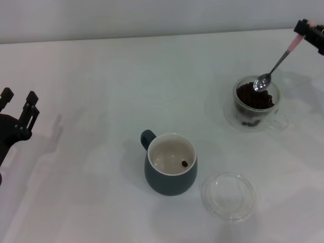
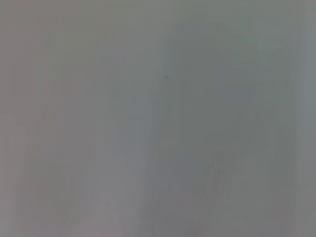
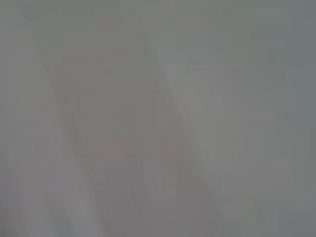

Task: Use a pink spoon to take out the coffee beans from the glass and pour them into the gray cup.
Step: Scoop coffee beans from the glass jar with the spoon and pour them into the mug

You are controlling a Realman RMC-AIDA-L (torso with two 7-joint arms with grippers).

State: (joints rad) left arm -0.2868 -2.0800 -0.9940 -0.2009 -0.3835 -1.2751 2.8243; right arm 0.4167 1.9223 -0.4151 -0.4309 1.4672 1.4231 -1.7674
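While the right gripper [image 1: 310, 31], clamped on the pink-handled metal spoon [image 1: 276, 65], hovers its bowl over the dark beans [image 1: 253, 97] in the clear glass [image 1: 255, 104] by the worktop's right edge, it must next dip and scoop, then carry them to the blue-gray mug [image 1: 171, 163] near the front edge; the left gripper [image 1: 17, 109] idles, fingers apart.

pink spoon [image 1: 276, 66] over glass [image 1: 255, 103], gray cup [image 1: 171, 164] holding one bean

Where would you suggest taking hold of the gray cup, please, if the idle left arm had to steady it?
Probably by the loop handle of the gray cup, coming from the robot's left. The cup stands upright and the handle points up-left, toward the left hand, parked by the table's left edge. Nothing lies between them. That also leaves the open mouth free for pouring.
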